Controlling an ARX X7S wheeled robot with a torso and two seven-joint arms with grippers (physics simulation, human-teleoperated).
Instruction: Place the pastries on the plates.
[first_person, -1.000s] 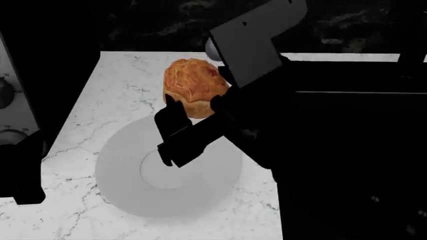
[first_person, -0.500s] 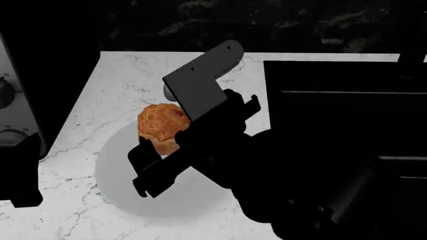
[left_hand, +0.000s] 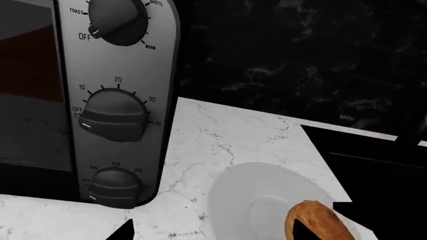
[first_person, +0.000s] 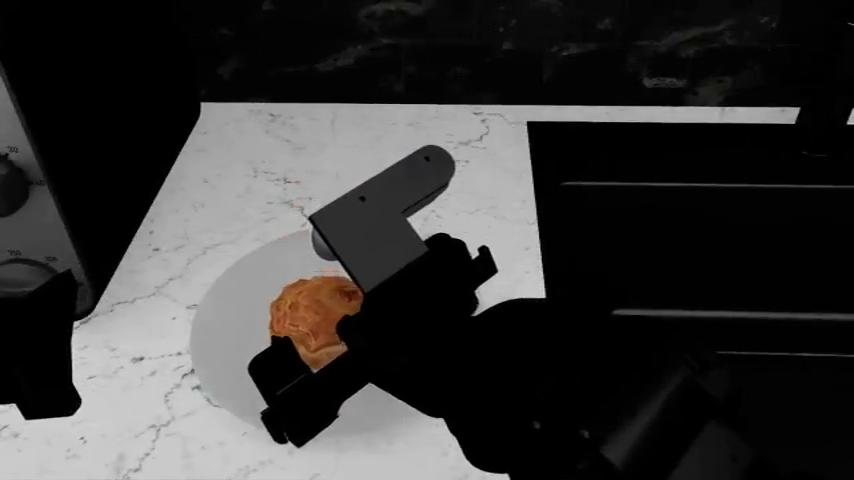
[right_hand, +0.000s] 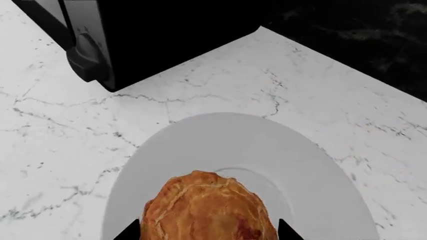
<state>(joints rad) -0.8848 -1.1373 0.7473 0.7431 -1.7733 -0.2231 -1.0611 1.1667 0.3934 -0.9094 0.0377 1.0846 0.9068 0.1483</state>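
The golden-brown flaky bun (first_person: 310, 308) is held in my right gripper (first_person: 310, 345), which is shut on it over the middle of the plain pale grey-white plate (first_person: 224, 320). In the right wrist view the bun (right_hand: 210, 205) fills the space between the fingertips (right_hand: 130, 232), with the plate (right_hand: 267, 145) just below it. I cannot tell whether the bun touches the plate. My left gripper (left_hand: 213, 235) is open and empty, beside the plate (left_hand: 260, 192) and facing the bun (left_hand: 320, 220). The pink donut and the blue-rimmed plate are out of view.
A toaster oven (left_hand: 113, 100) with three knobs stands at the left of the white marble counter (first_person: 267, 150). A black appliance top (first_person: 694, 220) borders the plate on the right. A dark wall lies behind. My left arm (first_person: 40, 340) hangs at the left edge.
My right gripper has carried the bun down and towards me, from behind the plate's far rim to low over the plate's middle. The left arm has not moved.
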